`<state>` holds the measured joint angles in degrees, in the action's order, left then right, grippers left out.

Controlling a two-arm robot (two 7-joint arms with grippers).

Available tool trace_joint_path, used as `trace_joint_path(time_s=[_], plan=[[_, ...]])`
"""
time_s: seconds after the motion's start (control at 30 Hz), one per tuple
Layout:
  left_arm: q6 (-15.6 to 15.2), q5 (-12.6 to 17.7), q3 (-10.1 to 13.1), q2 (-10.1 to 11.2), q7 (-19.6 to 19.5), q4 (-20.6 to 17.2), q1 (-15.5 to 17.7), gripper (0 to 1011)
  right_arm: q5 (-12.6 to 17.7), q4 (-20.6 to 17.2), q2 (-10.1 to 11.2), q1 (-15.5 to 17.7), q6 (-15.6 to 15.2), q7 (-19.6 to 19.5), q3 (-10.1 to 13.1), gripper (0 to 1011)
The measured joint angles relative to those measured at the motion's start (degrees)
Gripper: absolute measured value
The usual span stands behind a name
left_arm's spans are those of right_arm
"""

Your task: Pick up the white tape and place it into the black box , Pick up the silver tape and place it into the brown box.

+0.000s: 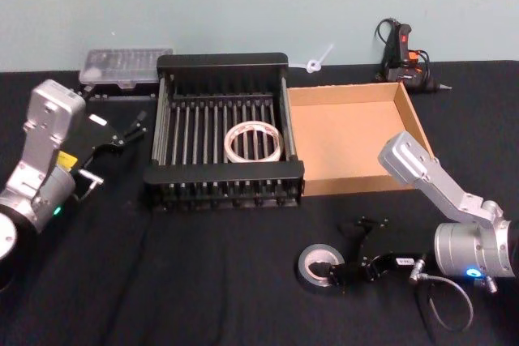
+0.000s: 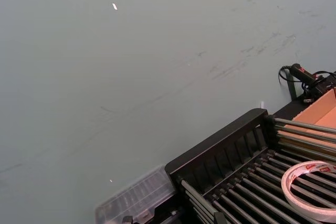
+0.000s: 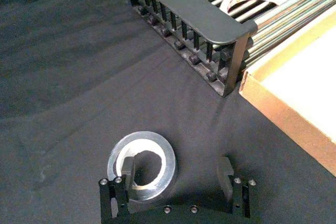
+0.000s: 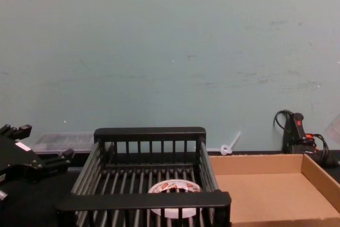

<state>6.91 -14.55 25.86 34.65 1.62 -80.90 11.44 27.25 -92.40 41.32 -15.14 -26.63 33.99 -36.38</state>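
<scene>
Right now you have the white tape, a flat pale ring with red print on its inner band, lying on the slatted floor of the black box, a hard plastic crate with thick smooth rims and ribbed sides. Just beside it on the right sits the brown box, a shallow cardboard tray with low walls and a plain matte floor. Both stand on the table, which is draped in soft black cloth with faint creases.

Your right gripper is low over the cloth in front of the tray, at the silver tape, a dull grey roll with a paler core lying flat. Its fingers are spread apart: in the right wrist view one finger sits inside the roll's hole and the other stands outside, clear of the rim, so nothing is clamped.

Your left gripper is left of the crate, raised off the cloth, fingers open and holding nothing. Behind it lies a clear ribbed plastic case; a black glue gun rests against the wall on the far right
</scene>
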Motion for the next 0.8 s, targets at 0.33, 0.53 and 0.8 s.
trace_joint_path(time_s=[0.33,0.53,0.8], plan=[[0.0,0.0,0.0,0.0,0.0,0.0,0.0,1001,-0.2,0.6,-0.3,-0.4,0.0,0.2,-0.4,1002],[0.0,0.0,0.0,0.0,0.0,0.0,0.0,1001,-0.2,0.6,-0.3,-0.4,0.0,0.1,-0.4,1002],[0.0,0.0,0.0,0.0,0.0,0.0,0.0,1001,-0.2,0.6,-0.3,-0.3,0.0,0.1,-0.3,984]])
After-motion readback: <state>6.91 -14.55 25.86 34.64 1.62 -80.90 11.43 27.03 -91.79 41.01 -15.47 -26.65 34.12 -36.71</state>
